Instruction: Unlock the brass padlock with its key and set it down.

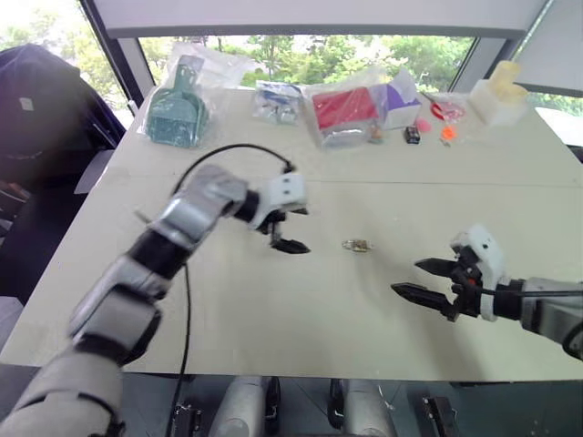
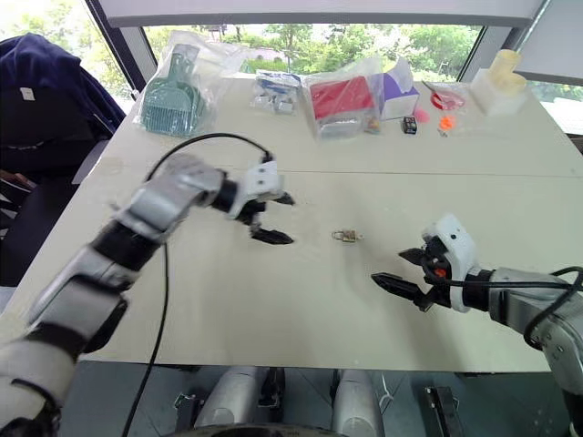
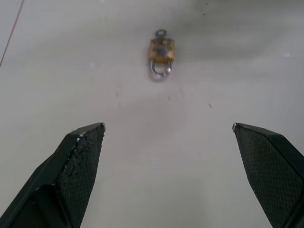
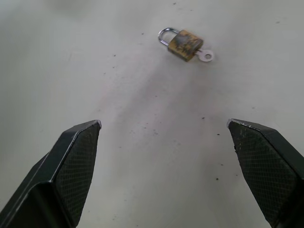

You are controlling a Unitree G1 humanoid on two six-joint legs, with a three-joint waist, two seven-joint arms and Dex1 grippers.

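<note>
The bench (image 1: 301, 319) carried bagged clutter along its far edge, leaving its middle bare for work. Both arms angled down and inward; the left claw (image 1: 284, 235) and right claw (image 1: 428, 279) hung with jaws wide apart, empty, flanking the brass padlock (image 1: 357, 245), key (image 4: 206, 56) inserted, which lay flat mid-bench.

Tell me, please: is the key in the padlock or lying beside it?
In. The key sticks out of the bottom of the padlock, which lies flat on the table. Whether the lock is unlocked, I cannot tell.
</note>
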